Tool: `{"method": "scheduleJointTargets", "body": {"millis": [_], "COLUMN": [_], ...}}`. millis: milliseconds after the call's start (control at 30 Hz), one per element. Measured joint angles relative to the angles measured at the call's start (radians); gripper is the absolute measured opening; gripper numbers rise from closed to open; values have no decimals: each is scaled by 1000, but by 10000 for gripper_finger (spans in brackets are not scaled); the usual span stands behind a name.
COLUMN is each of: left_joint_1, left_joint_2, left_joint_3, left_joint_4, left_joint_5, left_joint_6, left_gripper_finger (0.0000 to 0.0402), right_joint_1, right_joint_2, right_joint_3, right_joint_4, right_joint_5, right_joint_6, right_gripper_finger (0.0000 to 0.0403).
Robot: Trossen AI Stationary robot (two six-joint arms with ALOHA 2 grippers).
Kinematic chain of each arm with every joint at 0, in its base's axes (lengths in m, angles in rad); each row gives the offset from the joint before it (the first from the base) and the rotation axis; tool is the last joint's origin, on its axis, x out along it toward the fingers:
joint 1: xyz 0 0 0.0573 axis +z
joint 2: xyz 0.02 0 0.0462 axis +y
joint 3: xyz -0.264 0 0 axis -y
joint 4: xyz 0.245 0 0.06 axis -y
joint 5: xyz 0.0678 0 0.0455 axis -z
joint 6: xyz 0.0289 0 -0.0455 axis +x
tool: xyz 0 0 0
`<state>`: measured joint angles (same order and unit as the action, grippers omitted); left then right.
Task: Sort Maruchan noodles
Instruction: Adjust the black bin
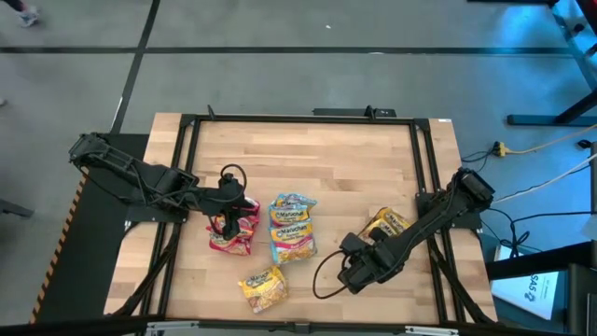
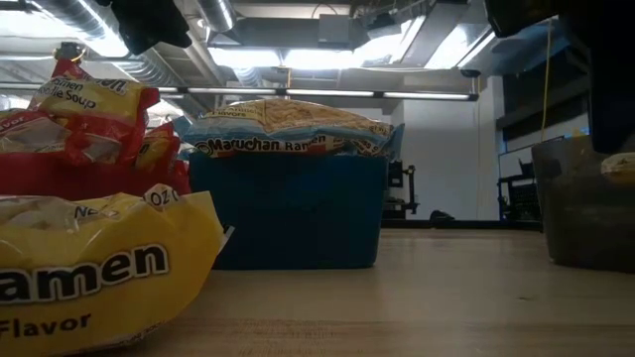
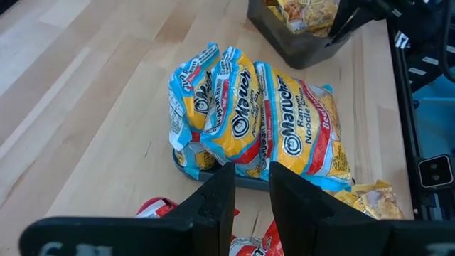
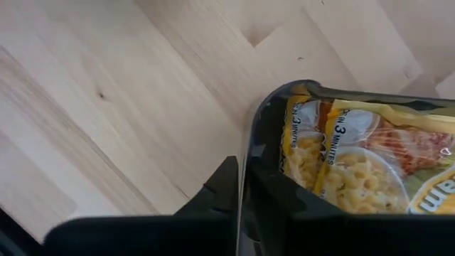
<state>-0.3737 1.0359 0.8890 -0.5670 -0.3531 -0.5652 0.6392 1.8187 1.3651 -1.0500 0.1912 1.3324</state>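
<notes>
Red Maruchan packets (image 1: 233, 231) lie heaped on a red tray (image 2: 89, 177), with my left gripper (image 3: 250, 195) open just above them. Blue-edged packets (image 3: 256, 117) are piled on a teal tray (image 2: 288, 218) mid-table. One yellow packet (image 1: 263, 286) lies loose on the wood near the front edge. More yellow packets (image 4: 355, 163) sit in a dark grey tray (image 1: 390, 224) on the right. My right gripper (image 4: 245, 203) points down at that tray and is shut on its wall. My right gripper pinches the dark grey tray's thin side wall (image 4: 247, 153) near a rounded corner. One finger (image 4: 224, 192) stands outside the tray and the other (image 4: 277, 203) inside it. The fingers come from above, pointing steeply down. The tray rests flat on the table.
A black metal frame (image 1: 298, 119) runs around the wooden tabletop (image 1: 326, 163). Bare wood lies across the far half of the table and between the teal tray and the dark grey tray. A black cable loop (image 1: 322, 280) lies beside my right arm.
</notes>
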Motion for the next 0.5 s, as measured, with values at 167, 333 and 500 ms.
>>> {"method": "scheduleJointTargets", "body": {"millis": [167, 333, 500], "left_joint_1": [0, 0, 0], "left_joint_2": [0, 0, 0], "left_joint_3": [0, 0, 0], "left_joint_4": [0, 0, -1], "left_joint_5": [0, 0, 0], "left_joint_6": [0, 0, 0], "left_gripper_finger": [80, 80, 80], "right_joint_1": [0, 0, -11], "right_joint_2": [-1, -2, -3], "right_joint_3": [0, 1, 2], "right_joint_4": [1, 1, -12], "right_joint_5": [-20, -36, -71], "right_joint_6": [-32, -117, -225], "right_gripper_finger": [6, 5, 3]}}
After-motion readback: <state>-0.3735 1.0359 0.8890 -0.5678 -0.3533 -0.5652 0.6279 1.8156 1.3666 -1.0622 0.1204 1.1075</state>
